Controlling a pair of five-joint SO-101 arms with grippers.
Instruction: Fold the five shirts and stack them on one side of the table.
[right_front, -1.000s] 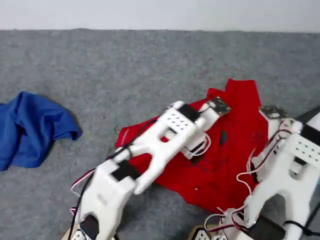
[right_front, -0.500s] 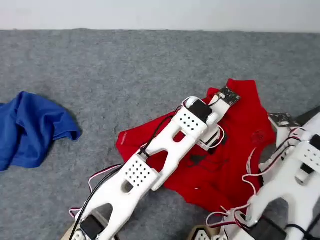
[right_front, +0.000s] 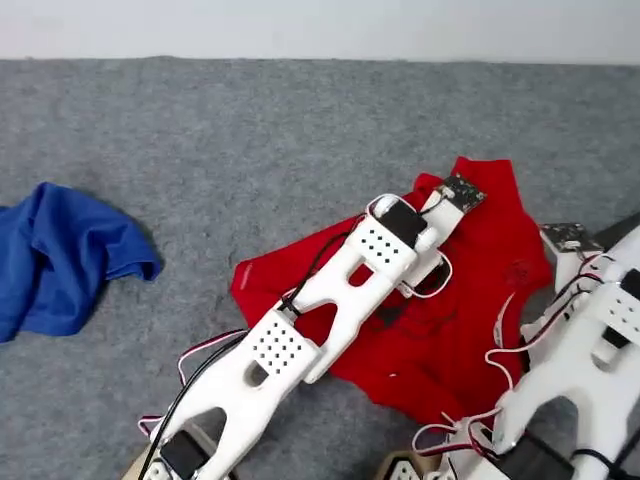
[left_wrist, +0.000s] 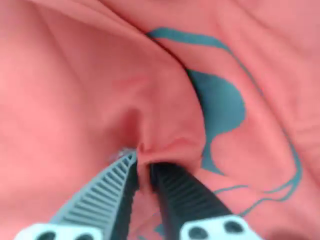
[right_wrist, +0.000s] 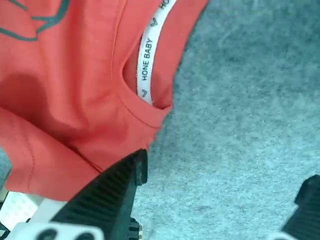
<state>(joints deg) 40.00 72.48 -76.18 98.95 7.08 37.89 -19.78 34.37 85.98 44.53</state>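
Grey carpet; L claw tight on red shirt.

Left arm lies over the crumpled red shirt.

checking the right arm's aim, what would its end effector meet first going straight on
Probably the bare grey table cover, just beside the red shirt's neck edge: the open right end effector straddles that spot. Depth is unclear.

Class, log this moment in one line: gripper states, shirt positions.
left gripper: shut on crumpled red cloth shirt | right gripper: open beside its collar | rumpled blue cloth shirt: unfolded, apart on grey felt table
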